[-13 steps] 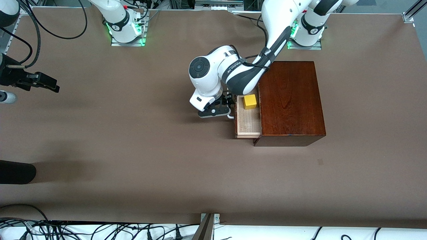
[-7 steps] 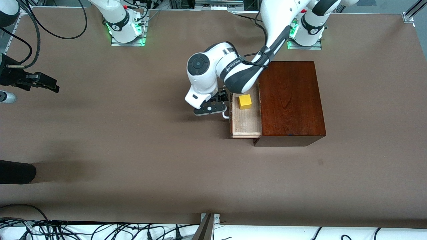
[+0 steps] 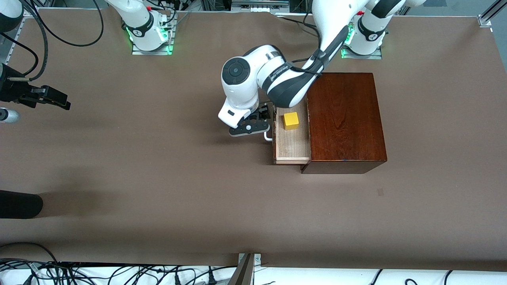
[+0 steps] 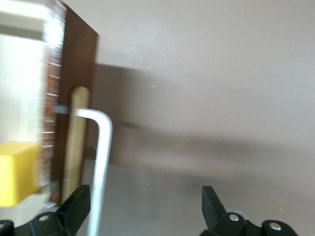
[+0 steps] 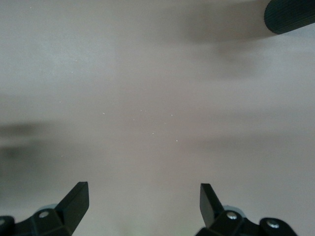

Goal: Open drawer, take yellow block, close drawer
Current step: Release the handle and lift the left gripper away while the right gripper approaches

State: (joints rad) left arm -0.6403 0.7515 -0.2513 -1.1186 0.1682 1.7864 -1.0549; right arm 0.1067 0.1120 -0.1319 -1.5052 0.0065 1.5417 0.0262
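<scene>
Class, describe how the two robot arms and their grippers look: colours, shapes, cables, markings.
Both arms are glossy white with rounded joints; the left arm has dark grey bands, a round dark cap and a black cable. Bases glow green. The left gripper and right gripper are black, with wedge-shaped fingers.

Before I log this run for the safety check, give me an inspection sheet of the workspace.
Surface: brown table, covering lies flat.
Job's things: drawer pulled out of the wooden box; yellow block sits inside it, untouched.
Clutter: nothing seen.
End effectors: left end effector open, at the drawer's white handle, not clamping it; right end effector open over bare table at the right arm's end, waiting.
Cables: a cable runs along the left arm; loose cables along the table edge nearest the front camera.
Surroundings: dark rounded object juts in at the right arm's end.
</scene>
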